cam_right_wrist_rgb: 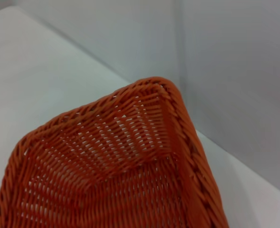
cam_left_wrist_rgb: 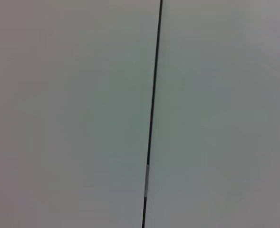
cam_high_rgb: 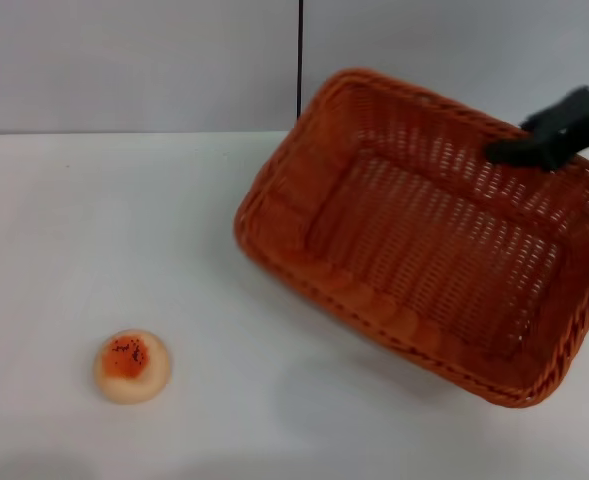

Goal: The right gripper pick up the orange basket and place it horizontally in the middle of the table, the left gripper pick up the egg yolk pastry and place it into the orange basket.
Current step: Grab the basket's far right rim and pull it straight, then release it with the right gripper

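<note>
The orange basket [cam_high_rgb: 424, 240] hangs askew over the right half of the table [cam_high_rgb: 74, 240], lifted, with a faint shadow beneath its near edge. My right gripper [cam_high_rgb: 536, 146], a black claw, is shut on the basket's far right rim. In the right wrist view, one basket corner [cam_right_wrist_rgb: 130, 161] and its woven inside show in the lower part of the frame. The egg yolk pastry [cam_high_rgb: 132, 366] sits on the table at the near left, well apart from the basket, orange top up. My left gripper is out of view; its wrist camera sees only a wall.
A pale wall with a dark vertical seam [cam_high_rgb: 300, 60] stands behind the table. The same seam [cam_left_wrist_rgb: 151, 118] crosses the left wrist view. Bare tabletop lies between the pastry and the basket.
</note>
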Robot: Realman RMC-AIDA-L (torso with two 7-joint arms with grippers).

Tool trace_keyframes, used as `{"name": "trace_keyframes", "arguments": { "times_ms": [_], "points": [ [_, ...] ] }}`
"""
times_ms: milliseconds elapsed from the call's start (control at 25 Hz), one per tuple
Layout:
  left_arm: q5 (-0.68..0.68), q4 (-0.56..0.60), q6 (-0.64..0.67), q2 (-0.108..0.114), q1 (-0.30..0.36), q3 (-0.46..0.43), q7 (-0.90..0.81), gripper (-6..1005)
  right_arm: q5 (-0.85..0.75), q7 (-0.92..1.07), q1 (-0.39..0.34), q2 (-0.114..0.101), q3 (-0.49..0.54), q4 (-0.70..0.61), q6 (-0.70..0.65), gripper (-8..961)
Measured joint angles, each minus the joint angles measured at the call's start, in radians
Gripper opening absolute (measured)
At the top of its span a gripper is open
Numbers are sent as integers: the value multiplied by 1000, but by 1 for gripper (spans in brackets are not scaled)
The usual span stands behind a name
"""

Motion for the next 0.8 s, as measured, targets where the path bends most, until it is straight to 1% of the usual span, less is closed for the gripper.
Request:
{"name": "trace_keyframes", "arguments": {
  "times_ms": [40, 80, 200, 240, 280, 360, 400, 440, 800],
  "points": [
    [1, 1, -5, 0, 4, 1, 7, 782, 0, -65, 32, 2, -18, 22, 0, 168],
    [2, 4, -13, -1, 10, 3, 17, 782, 0, -65, 32, 2, -18, 22, 0, 167],
    [4, 11, -44, -4, 30, 3, 46, 782, 0, -129, 77, 3, -59, 56, 3, 164],
    [5, 16, -61, -4, 40, 3, 55, 782, 1, -182, 101, 3, -90, 73, 5, 163],
    [5, 20, -68, -4, 45, 3, 56, 782, 1, -182, 101, 3, -90, 73, 5, 166],
    [5, 22, -74, -3, 49, 3, 57, 782, 1, -225, 119, 4, -129, 81, 4, 172],
    [5, 23, -79, -3, 53, 3, 57, 782, 1, -243, 125, 4, -154, 82, 5, 175],
    [5, 24, -88, -4, 60, 3, 57, 782, 1, -277, 132, 8, -207, 79, 8, 178],
    [6, 39, -107, -4, 74, 2, 58, 781, -6, -353, 150, 24, -300, 79, 37, 205]
  ]
}}
